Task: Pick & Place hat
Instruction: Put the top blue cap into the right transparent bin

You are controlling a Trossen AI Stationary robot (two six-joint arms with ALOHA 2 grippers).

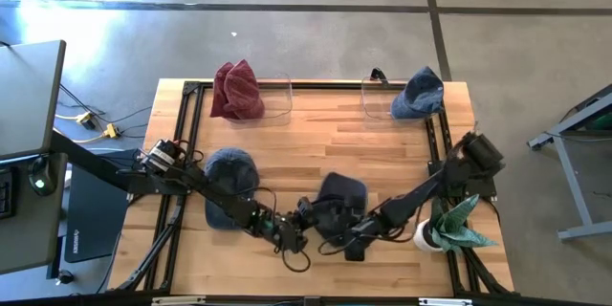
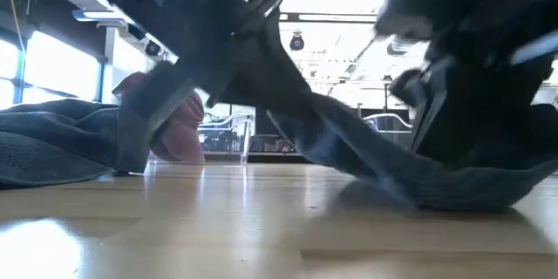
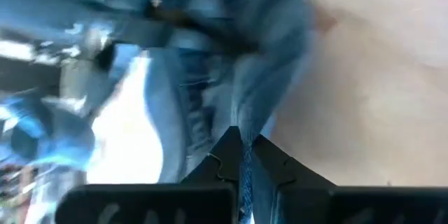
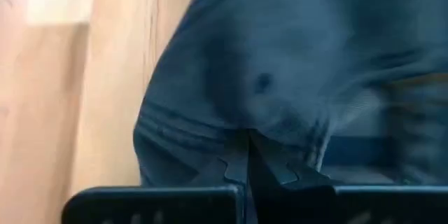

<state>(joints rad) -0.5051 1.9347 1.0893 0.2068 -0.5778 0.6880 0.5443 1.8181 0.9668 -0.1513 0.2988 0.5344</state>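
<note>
So both claws are clamped on the dark blue hat (image 1: 341,198) at the table's (image 1: 382,134) front middle, left gripper (image 1: 304,215) pinching its left edge, right gripper (image 1: 337,234) its front edge, hat lying between them.

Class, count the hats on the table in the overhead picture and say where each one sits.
4, unless others are hidden. Red hat at the far left; blue hat at the far right; dark hat under the left arm; navy hat near the middle front, pinched by both claws.
</note>
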